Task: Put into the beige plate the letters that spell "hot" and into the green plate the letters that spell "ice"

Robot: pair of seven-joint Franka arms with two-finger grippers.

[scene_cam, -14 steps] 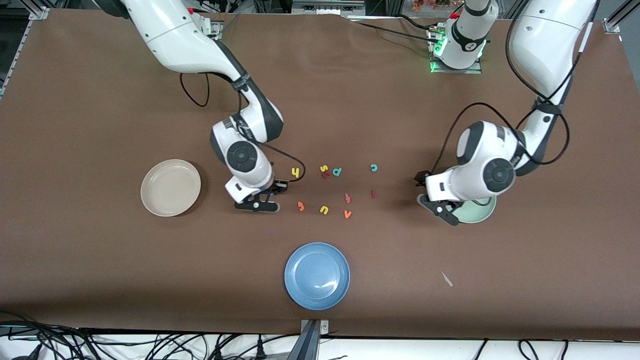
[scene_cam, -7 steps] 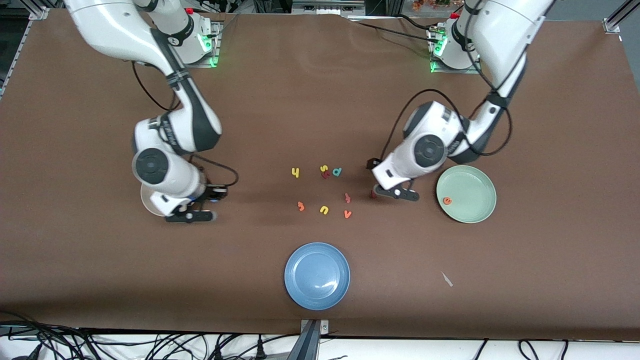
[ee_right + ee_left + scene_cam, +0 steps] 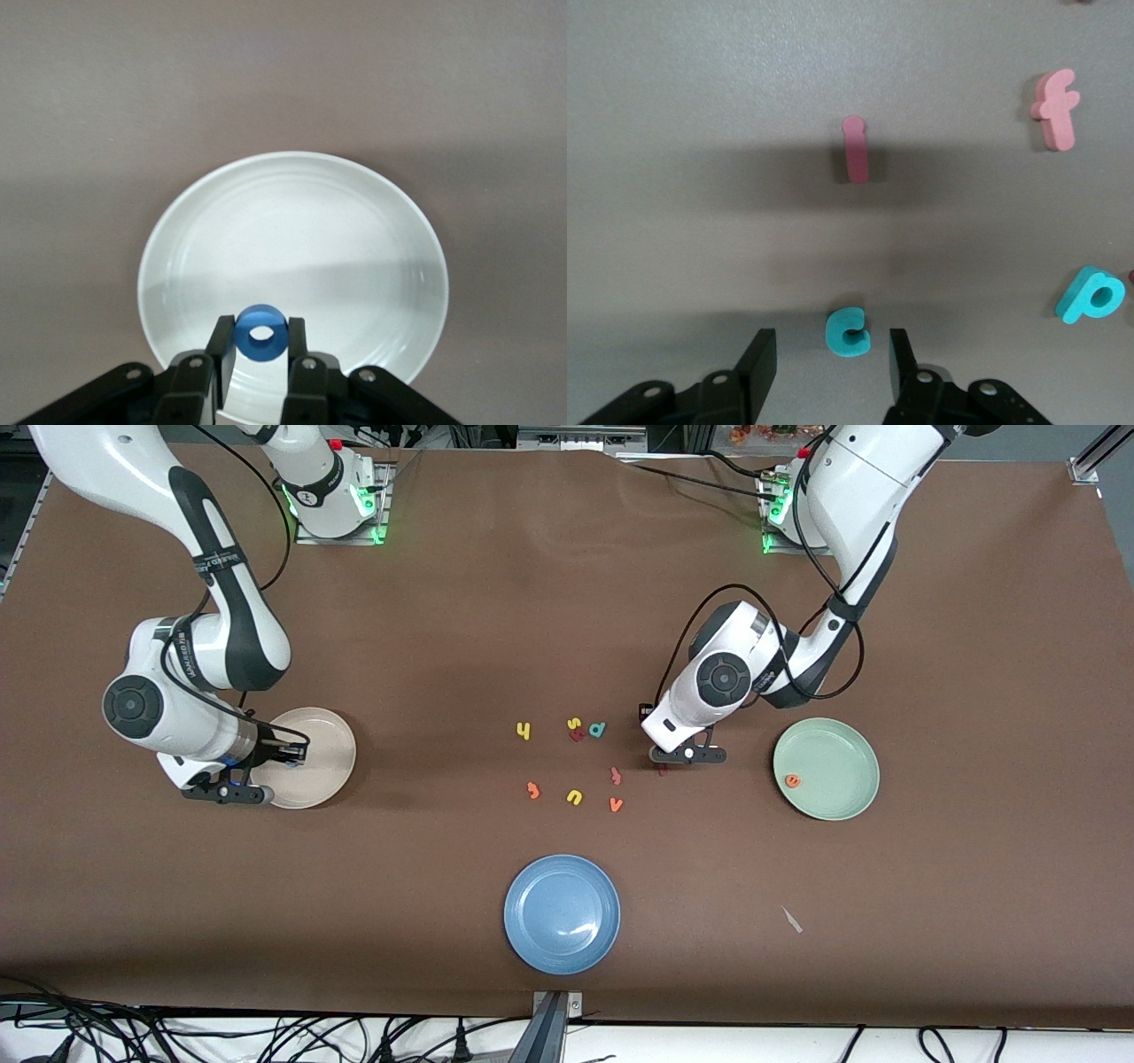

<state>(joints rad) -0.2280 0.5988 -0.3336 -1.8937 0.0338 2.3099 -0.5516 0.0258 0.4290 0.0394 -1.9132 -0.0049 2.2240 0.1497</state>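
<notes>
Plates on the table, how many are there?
3. The beige plate lies at the right arm's end, the green plate at the left arm's end, and the blue plate nearest the front camera. None seems hidden.

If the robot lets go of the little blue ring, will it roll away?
Probably not far. The blue o is pinched upright in the right pincer over the beige plate, so it could roll a bit on its round edge. It looks like thick, light foam, so it should tip flat soon, and the plate's raised rim likely stops it.

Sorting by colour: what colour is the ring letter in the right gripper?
Blue; right wrist view shows it best.
</notes>
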